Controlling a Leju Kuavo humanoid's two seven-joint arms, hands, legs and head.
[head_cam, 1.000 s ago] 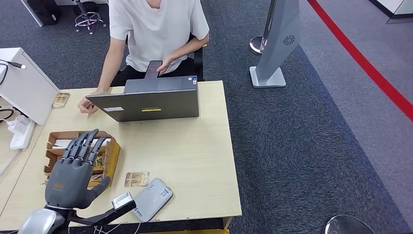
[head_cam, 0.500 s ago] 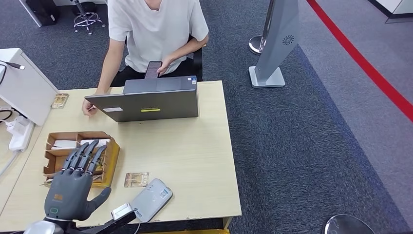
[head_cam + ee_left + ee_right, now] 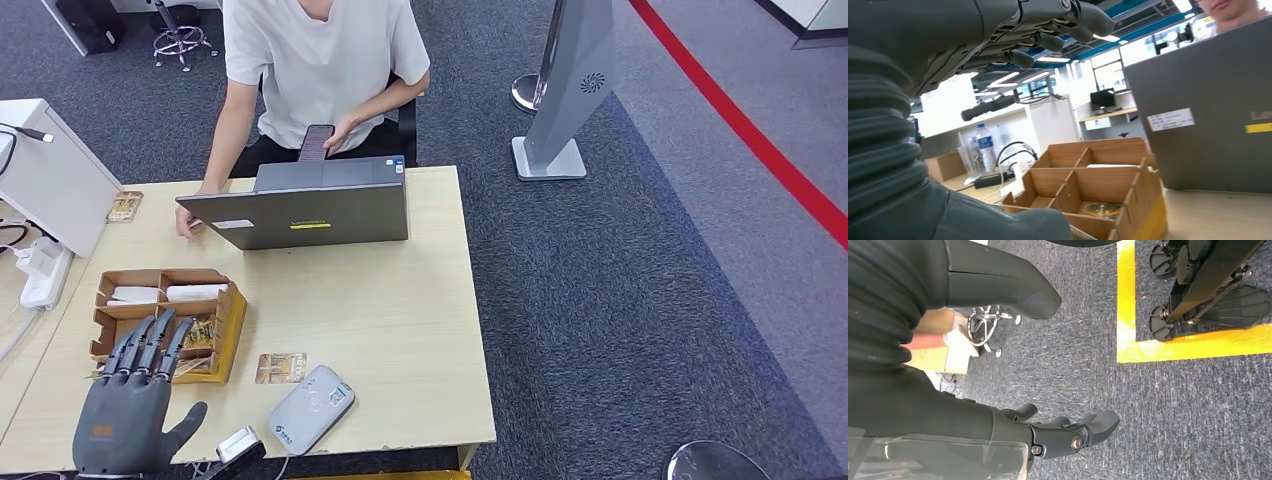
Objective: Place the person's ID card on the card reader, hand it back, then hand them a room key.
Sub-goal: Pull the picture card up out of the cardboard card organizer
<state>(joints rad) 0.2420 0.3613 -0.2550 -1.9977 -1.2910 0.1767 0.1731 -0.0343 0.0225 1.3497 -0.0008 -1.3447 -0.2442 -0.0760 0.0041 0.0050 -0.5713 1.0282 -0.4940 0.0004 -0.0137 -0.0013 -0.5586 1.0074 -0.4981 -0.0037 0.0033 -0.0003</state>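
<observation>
A patterned room key card lies flat on the table, touching the far edge of the grey card reader near the front edge. My left hand hovers at the near left corner, fingers spread and empty, its fingertips over the near side of the wooden key box. In the left wrist view the same box lies past my left hand, with a gold card in one compartment. My right hand hangs over the floor, holding nothing. The person sits behind the laptop.
The person holds a phone and rests the other hand on the table by the laptop. Another card lies beside a white box at the far left. A white power strip and cables lie on the left.
My left hand has drawn back toward the near edge of the table, fingertips over the key box, still spread and empty. The cards and the reader have not moved.
</observation>
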